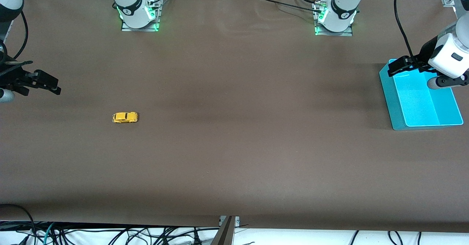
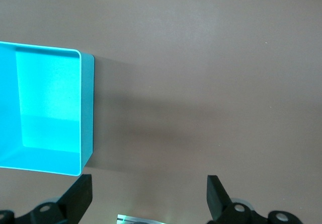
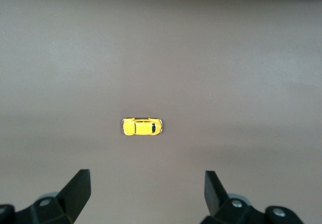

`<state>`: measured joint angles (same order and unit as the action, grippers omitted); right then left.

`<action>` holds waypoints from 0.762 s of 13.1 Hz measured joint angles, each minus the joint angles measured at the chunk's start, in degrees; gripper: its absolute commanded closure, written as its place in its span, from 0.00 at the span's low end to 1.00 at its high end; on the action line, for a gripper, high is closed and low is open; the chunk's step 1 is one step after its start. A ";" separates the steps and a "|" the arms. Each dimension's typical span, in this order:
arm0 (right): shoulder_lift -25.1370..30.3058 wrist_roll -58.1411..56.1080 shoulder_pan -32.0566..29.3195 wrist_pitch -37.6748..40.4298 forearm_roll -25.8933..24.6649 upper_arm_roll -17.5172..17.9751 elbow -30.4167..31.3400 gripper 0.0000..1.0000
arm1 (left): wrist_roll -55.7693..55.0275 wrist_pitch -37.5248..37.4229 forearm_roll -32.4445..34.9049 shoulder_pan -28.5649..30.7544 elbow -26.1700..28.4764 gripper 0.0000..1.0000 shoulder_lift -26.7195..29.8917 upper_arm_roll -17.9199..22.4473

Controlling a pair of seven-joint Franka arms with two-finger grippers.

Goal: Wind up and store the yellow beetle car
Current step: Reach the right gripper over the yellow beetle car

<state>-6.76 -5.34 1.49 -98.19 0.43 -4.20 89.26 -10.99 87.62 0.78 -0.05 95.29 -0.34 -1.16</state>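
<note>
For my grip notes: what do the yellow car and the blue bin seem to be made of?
The yellow car: glossy painted shell, perhaps metal or hard plastic; it shines, with dark windows. The blue bin: likely smooth moulded plastic, judging by its thin even walls, rounded corners and soft sheen.

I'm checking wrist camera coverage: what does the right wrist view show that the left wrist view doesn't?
Only the right wrist view shows the yellow beetle car, on its wheels on the table ahead of the open right pincer. Only the left wrist view shows the turquoise bin, empty as far as visible, beside the open left pincer. Both share the brown table and open pincer fingers.
</note>
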 measured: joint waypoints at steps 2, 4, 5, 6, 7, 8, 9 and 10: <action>-0.03 0.00 0.00 0.00 0.00 0.00 0.00 0.00 | 0.00 0.00 0.00 0.00 0.00 0.00 0.00 0.00; -0.05 0.01 0.00 0.00 0.01 0.00 0.00 0.00 | 0.00 0.00 0.00 0.00 -0.04 0.00 0.00 0.02; -0.08 0.08 0.00 0.05 0.04 0.00 0.00 0.00 | 0.00 0.00 0.00 0.01 -0.06 0.00 0.00 0.10; -0.17 0.10 0.01 0.15 0.09 0.02 0.01 0.00 | 0.00 0.00 0.00 0.03 -0.08 0.00 0.00 0.25; -0.36 0.10 0.09 0.22 0.20 0.13 0.03 0.00 | 0.00 0.00 0.00 0.10 -0.10 0.00 0.00 0.41; -0.70 0.07 0.41 0.30 0.37 0.40 0.08 0.00 | 0.00 0.00 0.00 0.25 -0.13 0.00 0.00 0.50; -1.26 0.07 1.18 0.36 0.49 0.65 0.13 0.00 | 0.00 0.00 0.00 0.41 -0.20 0.00 0.00 0.53; -2.03 0.08 2.09 0.37 0.50 0.87 0.22 0.00 | 0.00 0.00 0.00 0.54 -0.26 0.00 0.00 0.53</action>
<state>-8.79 -5.26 3.58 -97.82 0.93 -3.33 89.47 -10.99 87.62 0.78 0.49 95.03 -0.34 -0.62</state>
